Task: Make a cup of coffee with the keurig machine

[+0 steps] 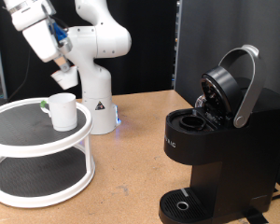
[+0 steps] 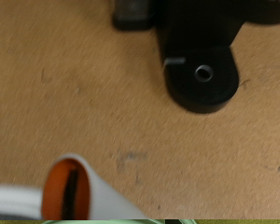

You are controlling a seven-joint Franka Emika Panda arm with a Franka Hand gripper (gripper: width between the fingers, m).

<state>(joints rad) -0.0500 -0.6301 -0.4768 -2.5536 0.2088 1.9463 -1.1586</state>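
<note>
The white cup (image 1: 63,110) stands upright on the top tier of a round white shelf (image 1: 19,140) at the exterior view's left. My gripper (image 1: 64,75) hangs a little above the cup, tilted, not touching it. What looks like a white pod is held between its fingers. The black keurig machine (image 1: 210,149) stands at the exterior view's right with its lid (image 1: 224,89) and silver handle band raised. Its pod chamber (image 1: 189,119) is open and looks dark. Its round drip tray (image 1: 182,205) is bare. The wrist view shows the machine (image 2: 203,42) and drip tray (image 2: 204,77) across the brown table.
The white arm base (image 1: 95,103) stands behind the shelf. Brown tabletop (image 1: 131,159) lies between shelf and machine. A blurred white rim with an orange inside (image 2: 70,187) fills the wrist view's edge; it looks like the pod in my gripper.
</note>
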